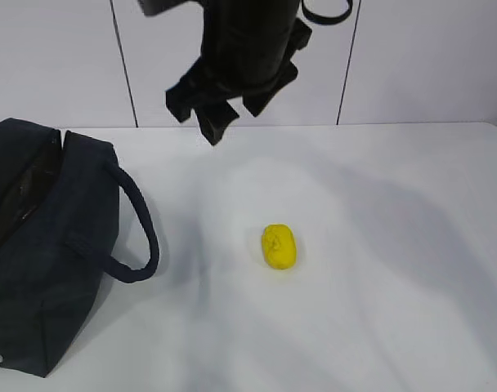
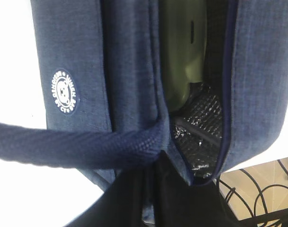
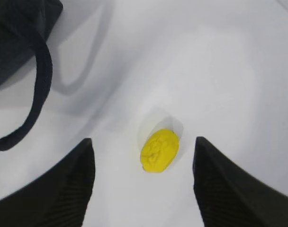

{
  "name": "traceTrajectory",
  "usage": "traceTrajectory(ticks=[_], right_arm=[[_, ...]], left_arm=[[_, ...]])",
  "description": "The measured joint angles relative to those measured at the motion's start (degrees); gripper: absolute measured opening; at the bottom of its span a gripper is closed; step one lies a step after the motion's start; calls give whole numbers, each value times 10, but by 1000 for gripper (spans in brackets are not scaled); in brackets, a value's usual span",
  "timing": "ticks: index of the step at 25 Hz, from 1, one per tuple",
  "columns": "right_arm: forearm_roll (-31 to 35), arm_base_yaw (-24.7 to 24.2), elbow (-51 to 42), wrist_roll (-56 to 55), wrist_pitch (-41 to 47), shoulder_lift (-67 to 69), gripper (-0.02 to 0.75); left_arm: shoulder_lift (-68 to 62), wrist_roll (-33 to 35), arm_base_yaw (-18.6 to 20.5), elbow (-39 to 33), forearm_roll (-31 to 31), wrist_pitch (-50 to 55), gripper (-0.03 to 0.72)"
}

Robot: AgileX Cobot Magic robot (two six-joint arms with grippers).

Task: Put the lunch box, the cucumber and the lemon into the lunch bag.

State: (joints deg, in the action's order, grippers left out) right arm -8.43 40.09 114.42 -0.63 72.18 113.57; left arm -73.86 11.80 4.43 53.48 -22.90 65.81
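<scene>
The large boxy dark navy fabric lunch bag stands with its top open, one loop handle drooping toward the lemon. Inside it, against the silver foil lining, the sage-green lid of the lunch box shows. The small bright yellow oval lemon lies well right of the bag.

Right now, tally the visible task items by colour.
Yellow: 1, the lemon on the table.
Navy: 1, the lunch bag.
Sage green: 1, the lunch box lid inside the bag.
Cucumber: 0 visible.
Total: 3
</scene>
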Motion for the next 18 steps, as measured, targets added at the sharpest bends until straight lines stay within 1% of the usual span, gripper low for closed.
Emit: traceTrajectory(ticks=[5, 8, 10, 14, 18], right_arm=[[-1, -9, -57, -25, -3, 0, 473], [5, -35, -62, -70, -5, 5, 473], [23, -58, -62, -87, -6, 10, 473], [84, -101, -63, -98, -7, 24, 473], [107, -111, -65, -99, -7, 39, 473]], left_arm=[[0, 0, 0, 0, 0, 2, 7], [0, 0, 0, 0, 0, 2, 7], [0, 0, 0, 0, 0, 2, 7], [0, 0, 0, 0, 0, 2, 7], [0, 0, 0, 0, 0, 1, 7]])
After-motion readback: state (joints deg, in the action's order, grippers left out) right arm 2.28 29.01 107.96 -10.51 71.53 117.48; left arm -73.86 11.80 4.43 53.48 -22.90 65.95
